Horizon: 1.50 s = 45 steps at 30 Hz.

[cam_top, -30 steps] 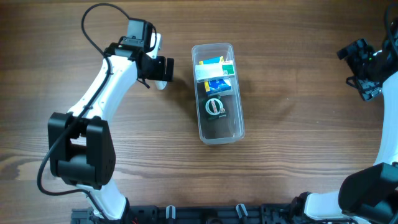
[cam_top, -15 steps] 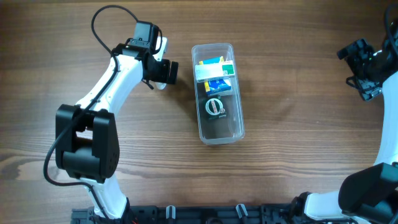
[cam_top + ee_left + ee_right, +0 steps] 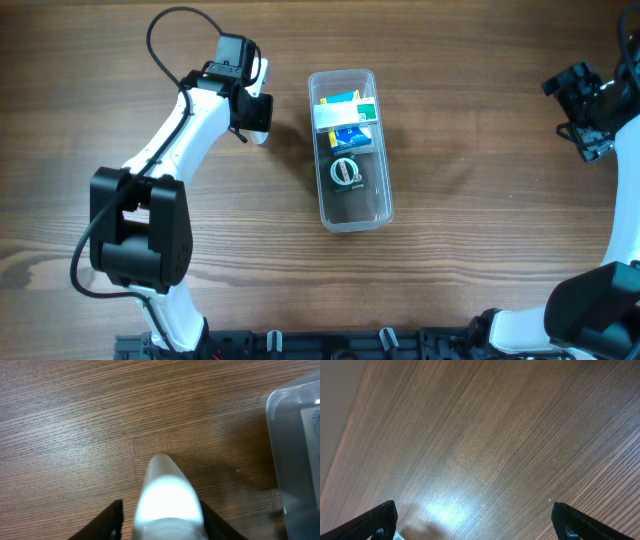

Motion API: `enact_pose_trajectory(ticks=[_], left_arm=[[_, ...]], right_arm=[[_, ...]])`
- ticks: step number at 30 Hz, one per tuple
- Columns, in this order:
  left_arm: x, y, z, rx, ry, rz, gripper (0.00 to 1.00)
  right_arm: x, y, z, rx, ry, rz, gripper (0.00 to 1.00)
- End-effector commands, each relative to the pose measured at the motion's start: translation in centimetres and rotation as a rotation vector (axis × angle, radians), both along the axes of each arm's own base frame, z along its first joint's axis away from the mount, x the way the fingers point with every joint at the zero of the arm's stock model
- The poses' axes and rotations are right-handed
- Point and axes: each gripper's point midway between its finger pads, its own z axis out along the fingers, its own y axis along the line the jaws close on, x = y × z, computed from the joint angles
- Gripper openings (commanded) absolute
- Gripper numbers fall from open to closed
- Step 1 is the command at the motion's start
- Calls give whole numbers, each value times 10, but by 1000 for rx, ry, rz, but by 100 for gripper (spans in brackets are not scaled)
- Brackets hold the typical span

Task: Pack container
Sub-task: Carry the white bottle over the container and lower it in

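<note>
The container point(image 3: 356, 208), a clear long tub, lies mid-table; its corner shows at the right of the left wrist view point(image 3: 295, 450). Inside it are a white box with green and yellow point(image 3: 345, 106), a blue packet point(image 3: 350, 137) and a round black-and-white item point(image 3: 346, 172). A white bottle point(image 3: 259, 128) lies on the wood just left of the tub. My left gripper point(image 3: 257, 112) is closing on this bottle point(image 3: 167, 495), with the dark fingers point(image 3: 114, 516) on either side of its body. My right gripper point(image 3: 585, 112) is far off at the right edge, open over bare wood point(image 3: 473, 510).
The left arm's white links point(image 3: 170, 140) run from the front left base up to the bottle. A black rail point(image 3: 330, 342) lines the front edge. The right arm point(image 3: 625, 200) stands along the right edge.
The left gripper moved slightly right over the white bottle, then its jaws began closing in from wide open onto the bottle. The right arm and the tub have not moved.
</note>
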Motion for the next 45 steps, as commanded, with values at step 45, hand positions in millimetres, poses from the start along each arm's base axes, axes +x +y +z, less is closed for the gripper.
enact_pose_trajectory(ticks=[45], left_arm=[[-173, -210, 93, -238, 58, -62, 31]], right_arm=[[0, -2, -6, 5, 13, -15, 100]])
